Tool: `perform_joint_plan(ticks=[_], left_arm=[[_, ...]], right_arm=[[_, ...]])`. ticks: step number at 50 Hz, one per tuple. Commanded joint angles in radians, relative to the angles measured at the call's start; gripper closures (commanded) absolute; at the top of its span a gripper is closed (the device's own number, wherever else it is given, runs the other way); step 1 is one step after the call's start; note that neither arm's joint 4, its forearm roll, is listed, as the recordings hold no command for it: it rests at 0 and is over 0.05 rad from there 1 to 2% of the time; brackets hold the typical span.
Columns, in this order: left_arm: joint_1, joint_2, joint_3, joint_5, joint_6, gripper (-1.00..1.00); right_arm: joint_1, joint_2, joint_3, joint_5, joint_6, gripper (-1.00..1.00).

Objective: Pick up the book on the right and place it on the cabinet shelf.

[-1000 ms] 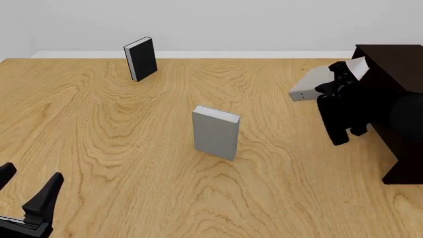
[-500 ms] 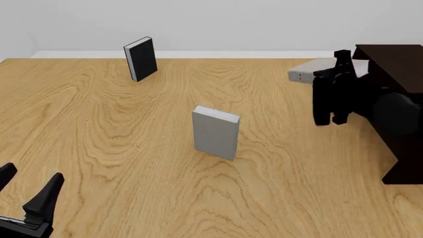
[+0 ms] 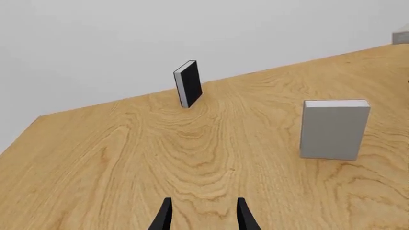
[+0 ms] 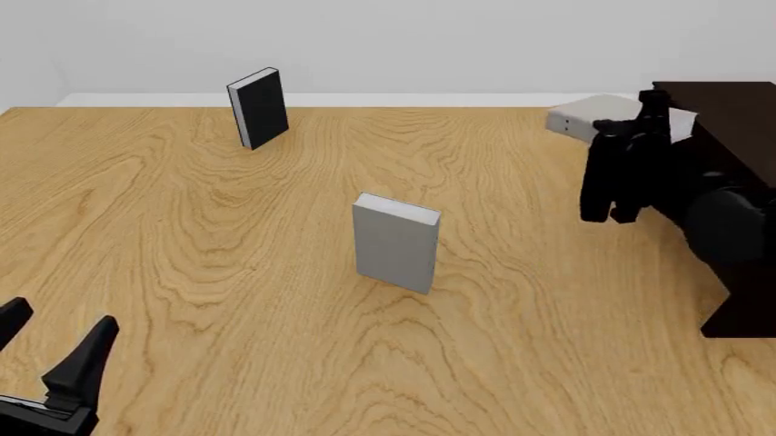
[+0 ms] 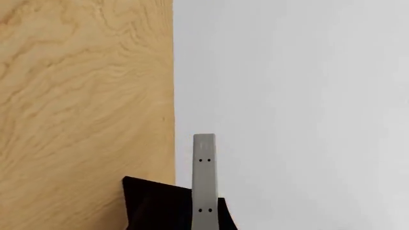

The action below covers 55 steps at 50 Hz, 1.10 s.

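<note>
The book (image 4: 580, 118), thin and light grey, is held in the air and lies almost level at the cabinet's top front corner, with my right gripper (image 4: 646, 116) shut on it. Its four small dark dots face the right wrist camera. In the right wrist view the book's spine (image 5: 204, 177) stands edge-on against the wall, with a dark shape behind its lower end. The very dark brown cabinet (image 4: 728, 127) stands at the table's right edge; its shelf recess is hidden behind my right arm. My left gripper (image 4: 54, 350) rests open and holds nothing at the near left; its fingertips (image 3: 164, 215) show in the left wrist view.
A thicker plain grey book (image 4: 395, 241) stands upright mid-table, also seen as the grey book (image 3: 334, 128) from the left wrist. A black book (image 4: 258, 107) stands at the far left, near the table's back edge.
My right gripper has carried the book up and to the right, toward the cabinet, and the book has turned from tilted to nearly level. The left arm has not moved.
</note>
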<state>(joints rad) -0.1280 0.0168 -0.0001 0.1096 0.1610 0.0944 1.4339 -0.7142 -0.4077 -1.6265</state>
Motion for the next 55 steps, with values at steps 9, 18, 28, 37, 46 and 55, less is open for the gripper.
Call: perform_joint_plan(ticks=[9, 18, 28, 37, 46, 55], left_arm=[[-0.004, -0.002, 0.0, -0.001, -0.004, -1.0], [-0.006, -0.001, 0.0, -0.001, -0.003, -1.0], [-0.005, 0.001, 0.0, -0.003, -0.003, -1.0], [-0.01, 0.006, 0.0, -0.007, -0.002, -1.0], [-0.007, 0.004, 0.0, -0.004, -0.003, -1.0], [-0.007, 0.004, 0.0, -0.003, -0.001, -1.0]], right_arm=[[0.026, 0.022, 0.015, -0.115, 0.13, 1.0], [0.001, 0.052, 0.071, -0.184, 0.136, 1.0], [-0.004, 0.075, 0.113, -0.277, 0.174, 1.0], [0.005, 0.129, 0.162, -0.38, 0.19, 1.0], [-0.008, 0.171, 0.21, -0.509, 0.17, 1.0], [-0.032, 0.214, 0.276, -0.632, 0.139, 1.0]])
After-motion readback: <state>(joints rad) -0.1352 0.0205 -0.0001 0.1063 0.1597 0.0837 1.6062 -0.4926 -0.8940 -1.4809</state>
